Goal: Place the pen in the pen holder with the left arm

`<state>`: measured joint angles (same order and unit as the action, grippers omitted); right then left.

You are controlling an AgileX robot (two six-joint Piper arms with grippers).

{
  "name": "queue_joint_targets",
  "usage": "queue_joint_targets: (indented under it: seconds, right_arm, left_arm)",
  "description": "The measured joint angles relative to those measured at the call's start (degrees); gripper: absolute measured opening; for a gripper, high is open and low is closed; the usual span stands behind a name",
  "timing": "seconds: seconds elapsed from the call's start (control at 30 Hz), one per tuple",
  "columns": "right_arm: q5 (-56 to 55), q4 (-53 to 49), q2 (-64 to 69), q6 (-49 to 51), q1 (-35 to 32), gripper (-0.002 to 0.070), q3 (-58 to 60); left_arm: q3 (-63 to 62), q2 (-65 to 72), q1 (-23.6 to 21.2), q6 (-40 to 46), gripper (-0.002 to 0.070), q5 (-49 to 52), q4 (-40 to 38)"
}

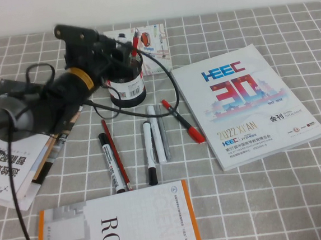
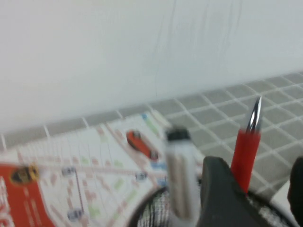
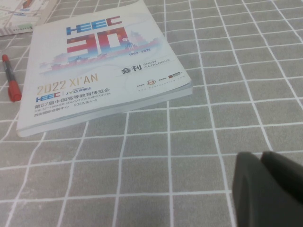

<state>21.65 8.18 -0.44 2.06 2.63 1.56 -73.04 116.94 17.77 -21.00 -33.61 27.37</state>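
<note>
The black mesh pen holder (image 1: 128, 88) with a white barcode label stands at the back of the table. My left gripper (image 1: 121, 47) hovers right over its mouth. In the left wrist view the holder's rim (image 2: 147, 213) shows below, and the gripper (image 2: 255, 177) is open, with one finger (image 2: 220, 196) in the middle and the other at the picture's edge. A white-barrelled pen (image 2: 180, 177) with a black end stands in the holder, outside the fingers and free of them. A red pen (image 2: 247, 151) also stands in the holder between the fingers. My right gripper (image 3: 265, 189) is shut and empty above the cloth.
Several pens lie in front of the holder: white markers (image 1: 150, 152), (image 1: 157, 132), (image 1: 112, 161), a red pencil (image 1: 116, 155), a grey pen (image 1: 165, 129) and a red pen (image 1: 182, 121). An HEEC magazine (image 1: 249, 101) lies on the right, booklets (image 1: 18, 166) on the left, and a book (image 1: 119, 230) at the front.
</note>
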Motion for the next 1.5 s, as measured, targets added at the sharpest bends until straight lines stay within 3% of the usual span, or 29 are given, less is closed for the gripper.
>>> queue_joint_targets:
  seconds: [0.13, 0.23, 0.33, 0.47, 0.7, 1.2, 1.5]
  right_arm:
    - [0.0, 0.0, 0.0, 0.0, 0.0, -0.0013, 0.0]
    - [0.0, 0.0, 0.0, 0.0, 0.0, -0.0013, 0.0]
    - [0.0, 0.0, 0.0, 0.0, 0.0, -0.0012, 0.0]
    - [0.0, 0.0, 0.0, 0.0, 0.0, -0.0013, 0.0]
    - [0.0, 0.0, 0.0, 0.0, 0.0, -0.0012, 0.0]
    - [0.0, 0.0, 0.0, 0.0, 0.0, -0.0012, 0.0]
    - [0.0, 0.0, 0.0, 0.0, 0.0, -0.0013, 0.0]
  left_arm:
    - [0.0, -5.6, 0.0, -0.4, 0.0251, 2.8, 3.0]
    - [0.0, -10.9, 0.2, -3.9, 0.0166, 6.5, 6.9]
    - [0.0, -16.2, 0.3, -10.6, 0.0055, 9.7, 13.0]
    - [0.0, -22.7, 0.4, -22.6, 0.0010, 11.8, 22.3]
    - [8.1, -35.4, 0.5, -30.3, 0.0000, 13.6, 30.2]
    - [41.4, -73.8, 0.5, -31.3, 0.0000, 31.5, 29.6]
    - [55.8, -97.1, 0.5, -39.3, 0.0000, 38.1, 29.2]
